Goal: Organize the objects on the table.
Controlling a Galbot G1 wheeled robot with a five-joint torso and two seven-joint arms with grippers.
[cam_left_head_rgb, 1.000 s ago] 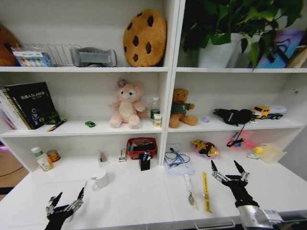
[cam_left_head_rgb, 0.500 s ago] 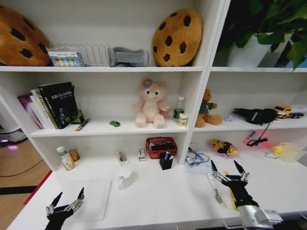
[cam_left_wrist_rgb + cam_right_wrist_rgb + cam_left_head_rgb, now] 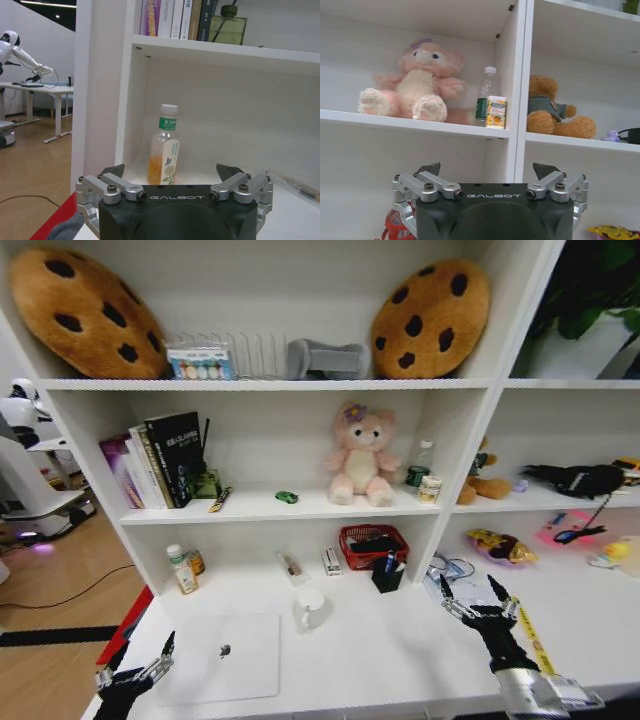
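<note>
Left gripper (image 3: 133, 673): lowest and nearest, hovering over the table's (image 3: 360, 665) front corner just beside the silver laptop's (image 3: 222, 658) near left corner; jaws spread wide, holding nothing, as the left wrist view (image 3: 172, 181) confirms.
Right gripper (image 3: 479, 608): well to the right of the laptop, above the tabletop; jaws splayed and empty, also seen in the right wrist view (image 3: 490, 176).
Silver laptop: lid shut, flat on the table, its long axis running left to right along the front edge.
Key relation: the laptop lies just right of and beyond the left jaws, so the left arm looks clearly the nearer one for it; the right arm is nearer the pens.
White mug (image 3: 309, 607): just behind the laptop's right rear corner.
Black pen holder (image 3: 386, 577): behind and right of the laptop, with a blue pen (image 3: 391, 561) standing in it.
Red basket (image 3: 372, 543): behind the holder, at the back wall.
Green toy car (image 3: 287, 497): farthest, on the shelf above and behind the laptop, left of the pink plush bear (image 3: 364, 456).
</note>
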